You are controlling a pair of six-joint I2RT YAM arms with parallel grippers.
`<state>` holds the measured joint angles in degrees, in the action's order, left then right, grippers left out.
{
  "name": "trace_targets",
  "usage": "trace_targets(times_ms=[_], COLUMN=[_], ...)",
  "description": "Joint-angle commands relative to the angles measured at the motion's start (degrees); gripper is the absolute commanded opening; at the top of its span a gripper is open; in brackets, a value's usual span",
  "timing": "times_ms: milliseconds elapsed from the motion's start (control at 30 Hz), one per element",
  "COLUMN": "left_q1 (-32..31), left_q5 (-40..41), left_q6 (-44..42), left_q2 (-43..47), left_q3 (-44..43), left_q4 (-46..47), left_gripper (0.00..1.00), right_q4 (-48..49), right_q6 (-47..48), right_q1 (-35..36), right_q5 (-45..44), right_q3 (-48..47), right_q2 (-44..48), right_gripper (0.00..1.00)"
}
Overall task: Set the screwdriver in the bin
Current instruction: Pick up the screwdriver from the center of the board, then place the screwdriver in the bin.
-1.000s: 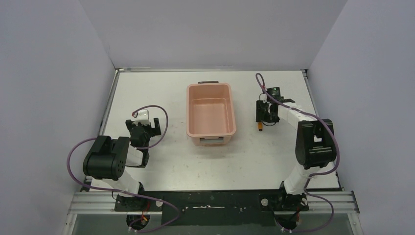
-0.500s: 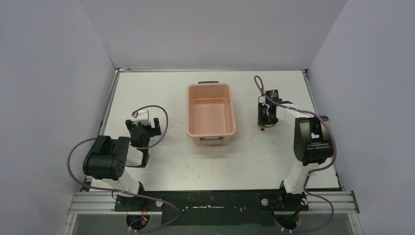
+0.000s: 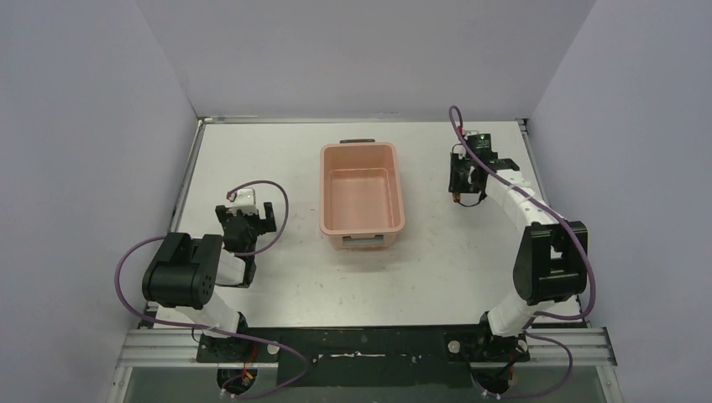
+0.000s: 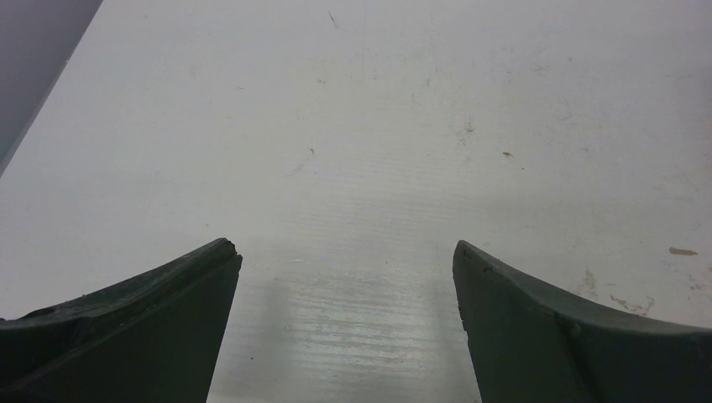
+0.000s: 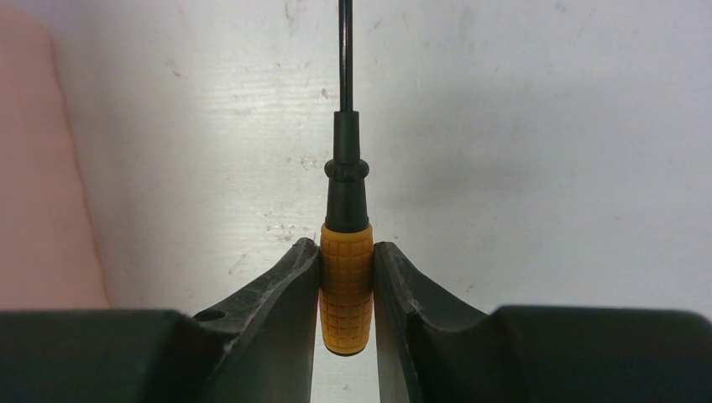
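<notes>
Bin [image 3: 324, 193]: salmon-pink tub, mid tabletop [image 3: 277, 159], nearer the far edge than the near one. Long sides run near to far, with the dark handle [image 3: 356, 141] at the far short end. Nothing visible inside it.

Right arm [image 3: 550, 260]: stretched toward the far right corner. Its right jaws sit right of the bin and apart from it, about level with the bin's far half.

Right jaws: narrow, pinched on the orange grip of the screwdriver [image 5: 347, 193], one finger on each side. The black collar and thin shaft [image 5: 345, 50] stick straight out ahead of the fingertips. Part of the bin's pink wall shows at the left edge of the right wrist view. Cannot tell whether the tool is clear of the tabletop.

Left arm [image 3: 185, 281]: folded back near the left edge, well apart from the bin.

Left jaws: spread wide over bare scuffed tabletop, holding nothing.
</notes>
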<state>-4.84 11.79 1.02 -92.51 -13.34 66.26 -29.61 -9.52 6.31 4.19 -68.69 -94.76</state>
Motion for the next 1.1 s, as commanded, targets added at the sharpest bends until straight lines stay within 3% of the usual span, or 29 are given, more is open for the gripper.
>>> trace_targets(times_ms=[0,467,1067], left_q1=[-0.2,-0.1,-0.2], left_q5=[0.1,0.1,0.1], left_q6=[0.5,0.4,0.4], left_q2=[0.3,0.3,0.3], left_q3=[-1.2,-1.2,-1.2], left_q4=[3.2,3.2,3.2], left_gripper=[0.97,0.97,0.97], right_q4=[-3.4,-12.0,-13.9], right_q6=[0.5,-0.3,-14.6], right_q1=[-0.3,2.3,25.1], right_q5=[-1.4,-2.8,-10.8], right_q3=[-5.4,-13.7,-22.8], right_q2=[5.5,8.9,1.4], right_gripper=[0.07,0.07,0.06])
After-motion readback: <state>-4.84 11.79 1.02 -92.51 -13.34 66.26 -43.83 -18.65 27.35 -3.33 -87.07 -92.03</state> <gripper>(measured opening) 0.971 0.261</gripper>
